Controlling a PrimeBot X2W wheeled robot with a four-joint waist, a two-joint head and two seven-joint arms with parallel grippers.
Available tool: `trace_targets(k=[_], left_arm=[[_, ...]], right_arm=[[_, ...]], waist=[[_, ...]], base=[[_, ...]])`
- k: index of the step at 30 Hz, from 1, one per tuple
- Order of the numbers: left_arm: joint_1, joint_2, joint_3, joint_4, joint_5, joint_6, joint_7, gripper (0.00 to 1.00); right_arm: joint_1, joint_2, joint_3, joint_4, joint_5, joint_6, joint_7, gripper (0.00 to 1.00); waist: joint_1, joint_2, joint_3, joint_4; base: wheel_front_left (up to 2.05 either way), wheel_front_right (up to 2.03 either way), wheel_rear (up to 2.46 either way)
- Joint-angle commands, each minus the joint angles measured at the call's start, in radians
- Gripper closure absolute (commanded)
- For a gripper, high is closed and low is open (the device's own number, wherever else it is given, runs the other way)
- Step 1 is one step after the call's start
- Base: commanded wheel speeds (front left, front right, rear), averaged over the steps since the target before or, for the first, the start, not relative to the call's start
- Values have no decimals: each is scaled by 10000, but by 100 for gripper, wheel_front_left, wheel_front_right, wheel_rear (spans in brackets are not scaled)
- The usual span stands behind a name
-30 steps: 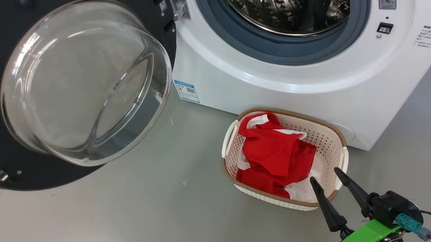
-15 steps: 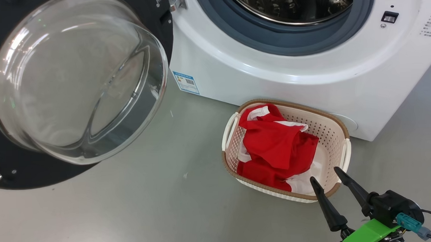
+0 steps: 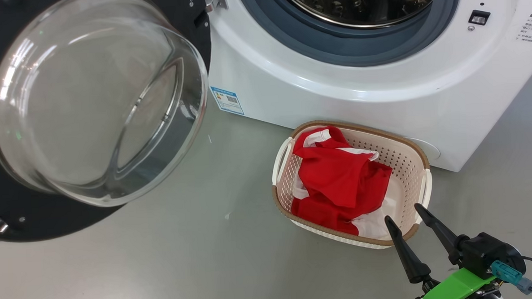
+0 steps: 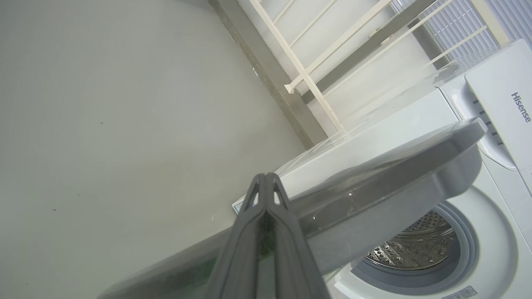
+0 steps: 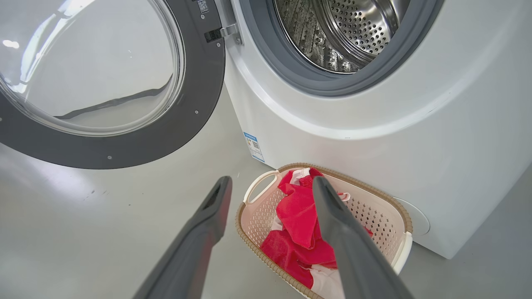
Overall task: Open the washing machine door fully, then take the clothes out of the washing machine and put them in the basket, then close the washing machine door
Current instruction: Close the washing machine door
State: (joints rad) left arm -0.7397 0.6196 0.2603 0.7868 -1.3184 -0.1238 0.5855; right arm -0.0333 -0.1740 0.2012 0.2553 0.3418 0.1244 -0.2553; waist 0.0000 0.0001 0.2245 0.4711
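**A:** Left of frame?
**B:** I see the washing machine door (image 3: 88, 99) standing wide open at upper left, glass bowl facing my head camera. In the left wrist view, my left end effector (image 4: 266, 178) has its fingers pressed together with nothing between them. It sits right by the door's edge, but I can't tell if they touch.
**A:** Middle?
**B:** The washing machine (image 3: 335, 97) runs across the top, grey ring and steel drum (image 3: 358, 1) exposed.
**A:** Right?
**B:** The basket (image 3: 399, 161) is on the floor (image 3: 185, 261) just in front of the machine. The clothes (image 3: 339, 182) are piled inside, red with white bits. At lower right my right end effector (image 3: 402, 212) is spread wide and empty, tips over the basket's near rim.
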Motion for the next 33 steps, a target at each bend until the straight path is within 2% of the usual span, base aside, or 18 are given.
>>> trace_targets(k=[1, 20, 24, 33], left_arm=[[218, 567, 13, -526, -238, -69, 461, 100], [1701, 775, -677, -4024, -1629, -69, 2193, 100], [1987, 686, -728, -4872, -2143, -69, 2599, 100], [2371, 553, -927, -6065, -2559, -69, 3073, 100]], right_arm=[[-228, 6, 165, -211, -129, 63, -65, 0], [-33, 180, 64, -252, -94, 63, -65, 0], [13, 186, 22, -274, -85, 63, -65, 0], [46, 298, 18, -293, -81, 63, -65, 0]], waist=[[0, -1, -42, 17], [0, -1, -471, 27], [0, -1, -514, -29], [0, -1, -592, -305]], base=[[0, 0, 0], [0, 0, 0], [0, 0, 0], [0, 0, 0]])
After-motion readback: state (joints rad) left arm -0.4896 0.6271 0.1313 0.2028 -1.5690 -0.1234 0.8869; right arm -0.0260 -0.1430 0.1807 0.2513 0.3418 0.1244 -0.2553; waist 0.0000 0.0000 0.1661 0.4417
